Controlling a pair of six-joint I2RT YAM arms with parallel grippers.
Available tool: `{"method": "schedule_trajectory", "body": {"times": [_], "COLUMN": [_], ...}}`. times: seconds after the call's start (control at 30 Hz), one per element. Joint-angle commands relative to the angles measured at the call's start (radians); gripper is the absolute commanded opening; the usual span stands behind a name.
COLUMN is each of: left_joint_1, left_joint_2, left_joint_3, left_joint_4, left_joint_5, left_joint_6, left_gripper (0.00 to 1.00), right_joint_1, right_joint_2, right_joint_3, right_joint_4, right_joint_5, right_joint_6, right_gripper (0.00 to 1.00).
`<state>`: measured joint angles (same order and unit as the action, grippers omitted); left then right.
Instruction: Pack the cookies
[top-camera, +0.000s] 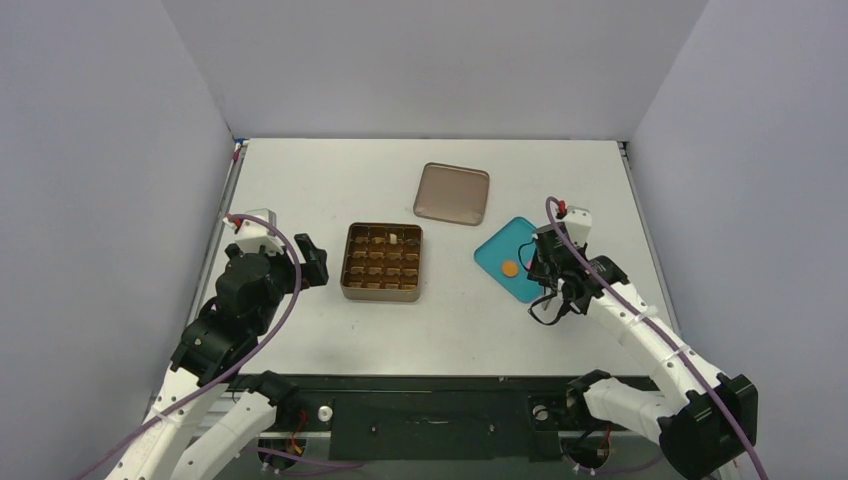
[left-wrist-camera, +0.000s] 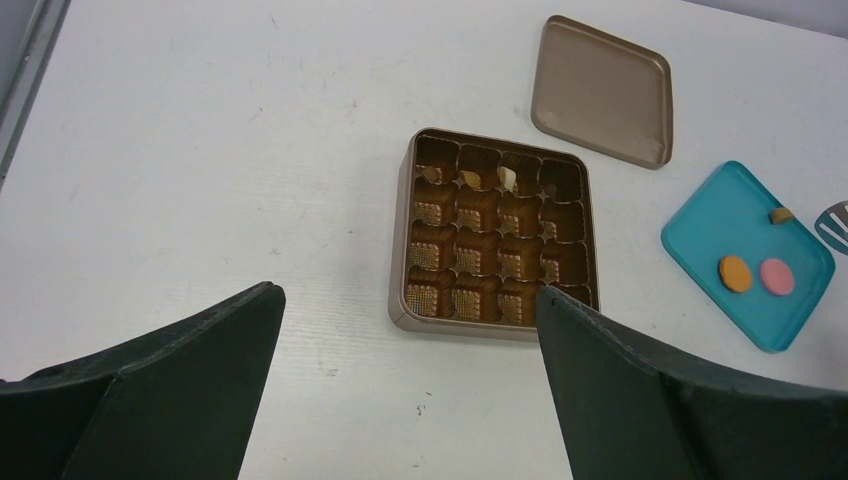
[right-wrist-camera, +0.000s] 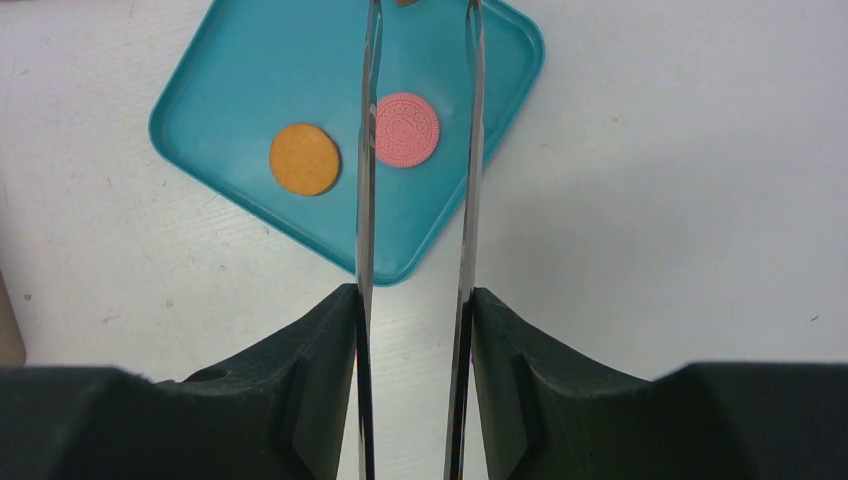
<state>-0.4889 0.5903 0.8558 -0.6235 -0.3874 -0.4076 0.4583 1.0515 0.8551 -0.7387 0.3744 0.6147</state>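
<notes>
Tongs (right-wrist-camera: 415, 150) held in the right gripper (right-wrist-camera: 412, 330) straddle the pink cookie (right-wrist-camera: 407, 130) on the teal plate (right-wrist-camera: 230, 60); orange cookie (right-wrist-camera: 304, 159) lies left. Left gripper (left-wrist-camera: 405, 330) fingers gape apart.

The top camera looks down on the whole table; both nearer wrist cameras share the teal plate (right-wrist-camera: 250, 90).
</notes>
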Motion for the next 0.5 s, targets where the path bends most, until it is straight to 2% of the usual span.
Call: {"method": "schedule_trajectory", "body": {"times": [0.0, 0.47], "left_joint_1": [0.003, 0.004], "left_joint_2": [0.002, 0.006], "left_joint_3": [0.005, 0.005], "left_joint_4": [0.056, 0.057], "left_joint_5": [0.014, 0.016], "left_joint_6": [0.003, 0.003], "left_gripper": [0.97, 0.97], "right_joint_1": [-0.036, -0.081], "right_joint_2": [0.024, 0.129], "right_joint_3": [-0.01, -0.022], "right_joint_4": [0.082, 0.174], "right_joint_5": [-0.058, -0.092], "right_joint_6": [-0.001, 0.008], "right_gripper": [0.41, 0.41]}}
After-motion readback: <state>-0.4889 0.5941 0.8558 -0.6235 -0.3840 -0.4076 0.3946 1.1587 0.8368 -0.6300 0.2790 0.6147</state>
